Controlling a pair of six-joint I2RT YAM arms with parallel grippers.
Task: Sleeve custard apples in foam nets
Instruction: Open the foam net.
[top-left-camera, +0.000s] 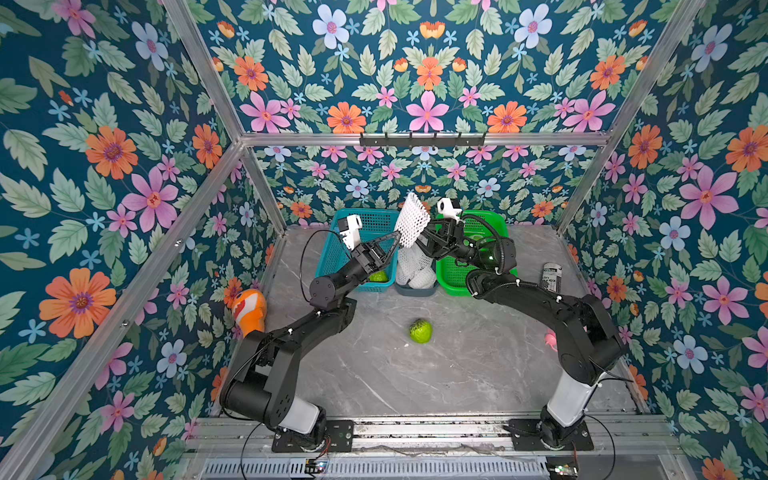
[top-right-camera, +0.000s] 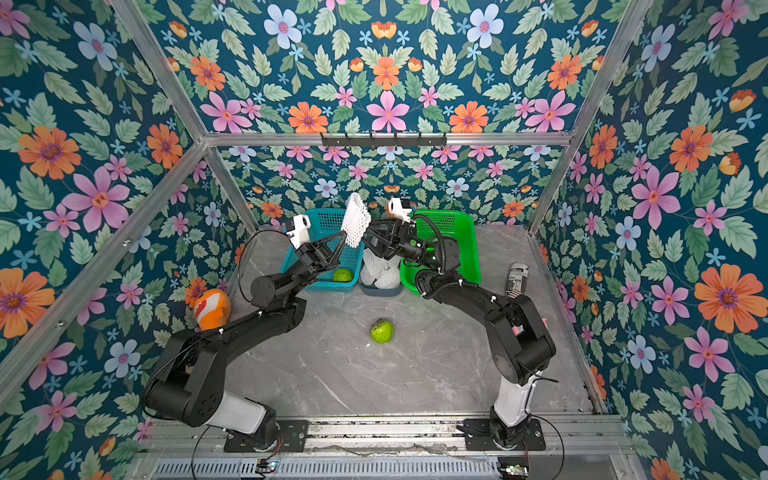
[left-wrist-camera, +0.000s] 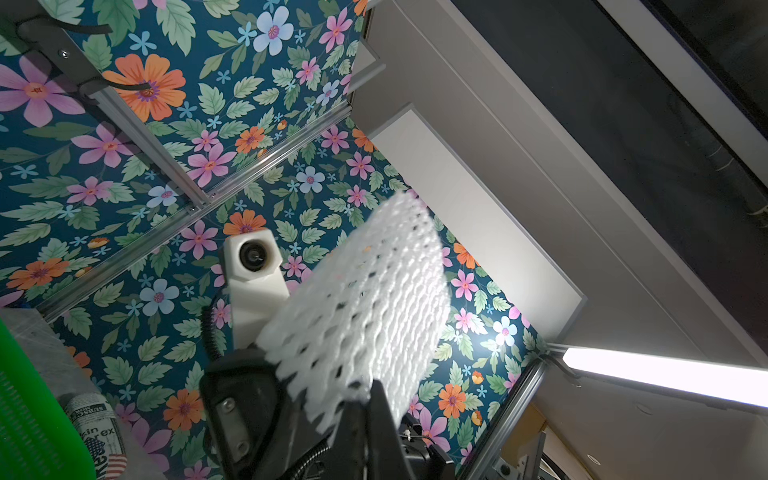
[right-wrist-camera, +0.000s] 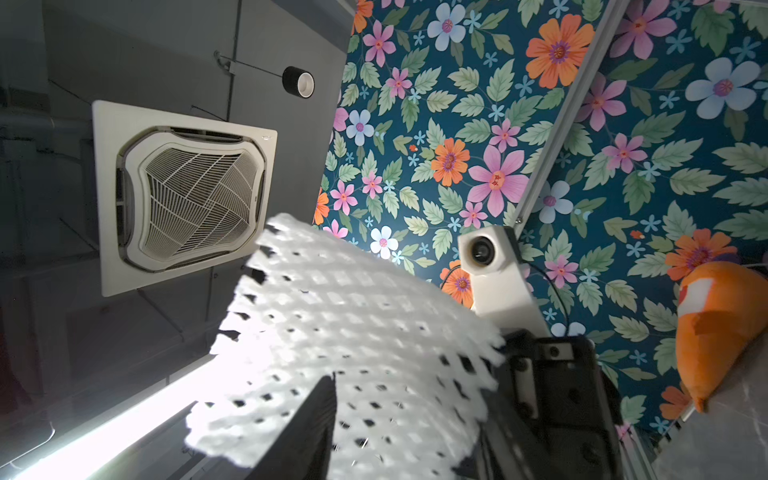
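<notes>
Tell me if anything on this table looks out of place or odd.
One custard apple lies loose on the bare table, well apart from the blue basket holding a second fruit. It has a dark patch on top, possibly bruising.

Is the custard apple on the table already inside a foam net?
No, the custard apple lies bare on the grey table.

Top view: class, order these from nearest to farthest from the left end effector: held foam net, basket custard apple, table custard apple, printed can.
1. held foam net, gripped by left end effector
2. basket custard apple, just beneath
3. table custard apple, mid-table
4. printed can, far right
</notes>
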